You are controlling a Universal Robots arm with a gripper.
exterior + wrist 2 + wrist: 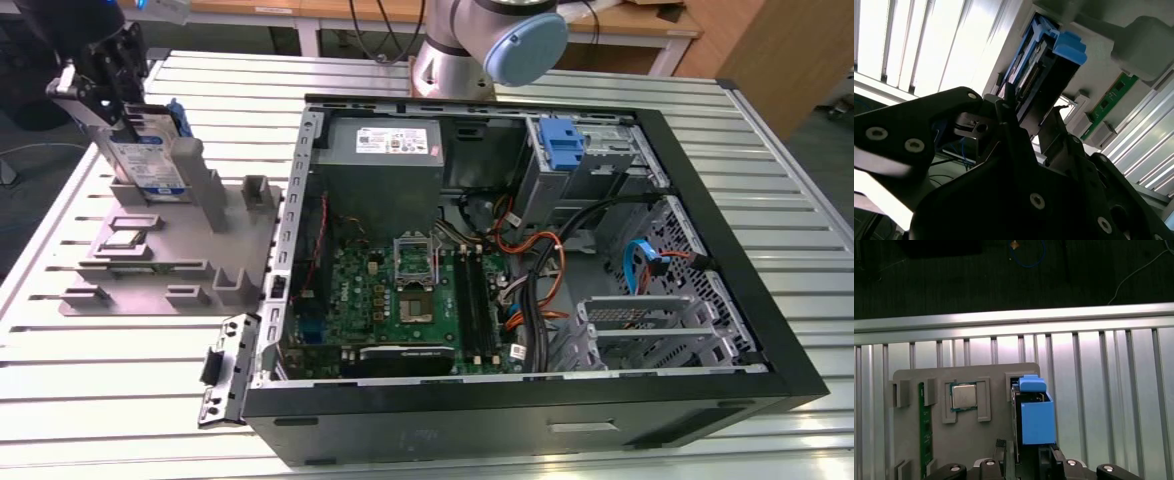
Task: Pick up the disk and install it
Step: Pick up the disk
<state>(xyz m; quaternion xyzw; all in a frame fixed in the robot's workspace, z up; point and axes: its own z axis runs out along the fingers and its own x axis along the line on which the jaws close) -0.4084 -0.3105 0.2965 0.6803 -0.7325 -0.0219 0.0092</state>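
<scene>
The disk [144, 160] stands on edge at the back of the grey fixture [160, 270], on the exterior view's left. It is silver-grey with a white-and-blue label and a blue bracket [1036, 415] along its edge. My gripper [124, 112] comes down on it from above, and its dark fingers [999, 457] press on both flat sides of the disk, so it is shut on it. In the second wrist view the disk [1046, 65] runs away from the fingertips towards the fixture. Whether its lower edge still rests in the fixture slot I cannot tell.
An open computer case [300, 200] lies on the slatted metal table, with a motherboard [400, 290], grey power supply [387, 140], cables and a drive bay with a blue bracket [561, 145]. The fixture also holds a processor chip [964, 396] and a green memory stick [922, 425]. The arm's base [487, 45] stands behind the case.
</scene>
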